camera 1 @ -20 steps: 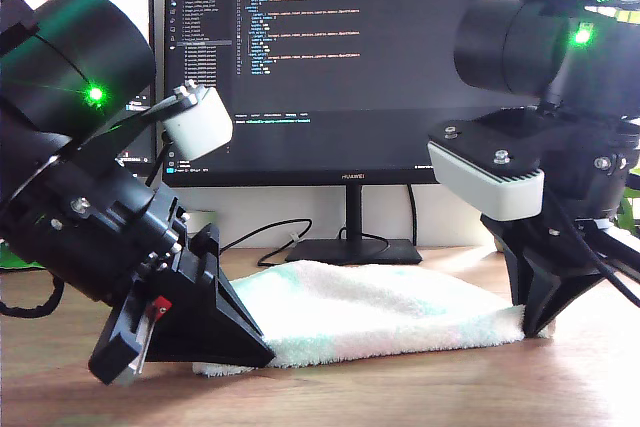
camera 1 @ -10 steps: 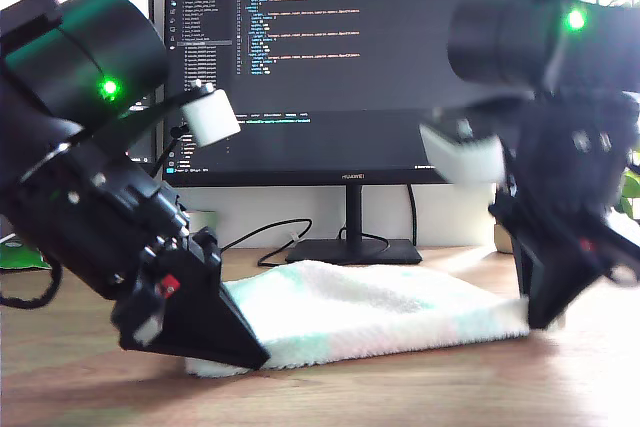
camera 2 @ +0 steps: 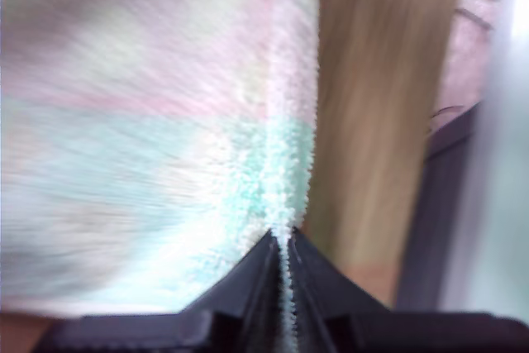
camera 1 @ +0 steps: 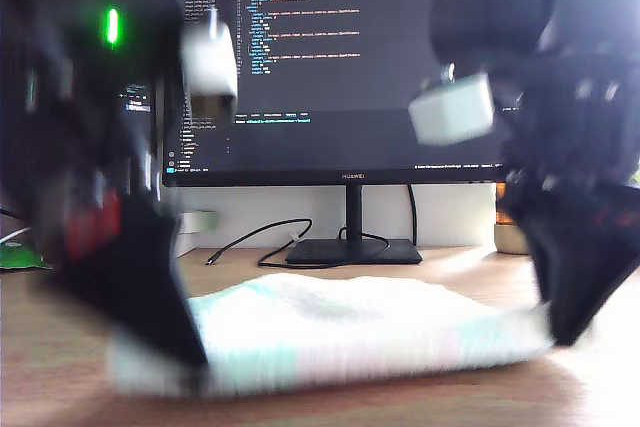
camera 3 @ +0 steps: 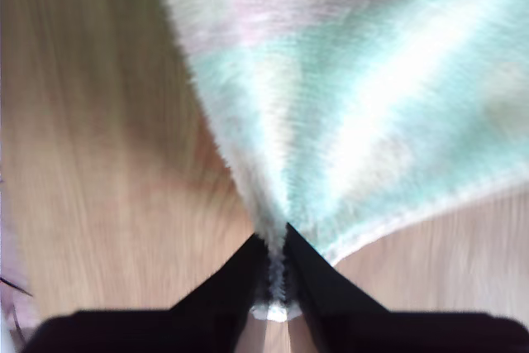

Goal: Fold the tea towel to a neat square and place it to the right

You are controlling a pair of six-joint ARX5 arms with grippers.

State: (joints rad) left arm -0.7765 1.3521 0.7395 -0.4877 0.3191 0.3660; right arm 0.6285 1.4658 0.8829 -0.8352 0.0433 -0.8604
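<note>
The tea towel [camera 1: 360, 332] is fluffy, pale mint with pale pink bands, and lies stretched across the wooden table [camera 1: 330, 409] in front of the monitor. It shows blurred in every view. A black arm's gripper [camera 1: 195, 367] pinches the towel's end at the exterior view's left, and another arm's gripper [camera 1: 570, 339] pinches the end at the exterior view's right. My first gripper [camera 2: 281, 241] is shut on an edge of the tea towel [camera 2: 149, 146]. My second gripper [camera 3: 277, 241] is shut on a corner of the tea towel [camera 3: 355, 97]. I cannot tell which arm is which.
A monitor [camera 1: 330, 67] showing code stands on its base [camera 1: 352, 250] behind the towel, with a black cable [camera 1: 260, 247] beside it. Bare wood table [camera 3: 107, 163] borders the towel. Something green [camera 1: 15, 252] lies at the exterior view's left edge.
Both arms have risen and come closer to the exterior camera, still holding the towel's ends. Their grippers moved apart, and the towel is now drawn wider and nearer the camera, all in motion blur.
</note>
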